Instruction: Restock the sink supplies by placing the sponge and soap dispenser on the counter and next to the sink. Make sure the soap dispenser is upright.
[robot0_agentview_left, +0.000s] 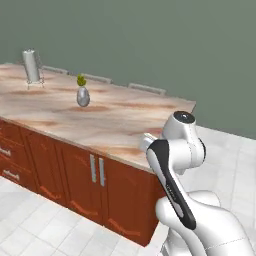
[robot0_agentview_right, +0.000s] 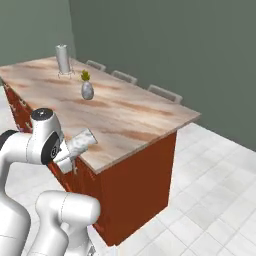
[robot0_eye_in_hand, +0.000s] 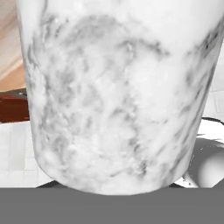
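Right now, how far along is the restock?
Done: nothing looks placed yet. No sponge or sink is visible on this stretch of counter, just a vase and a tall metal holder. In hand: the claw is shut on the soap dispenser, carried tilted near the counter's edge. Left: set it upright by the sink, then the sponge.

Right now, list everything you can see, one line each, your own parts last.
counter: one, beige marble-look top over reddish-brown cabinets, fills the scene's middle.
vase: one, grey with a green sprig, mid-counter.
tall cylinder on a stand: one, grey, far counter end.
chair backs: three, grey, behind the counter's far edge.
soap dispenser: one, whitish marbled, tilted, in the end effector by the counter's near edge.
end effector: one, shut on the soap dispenser.
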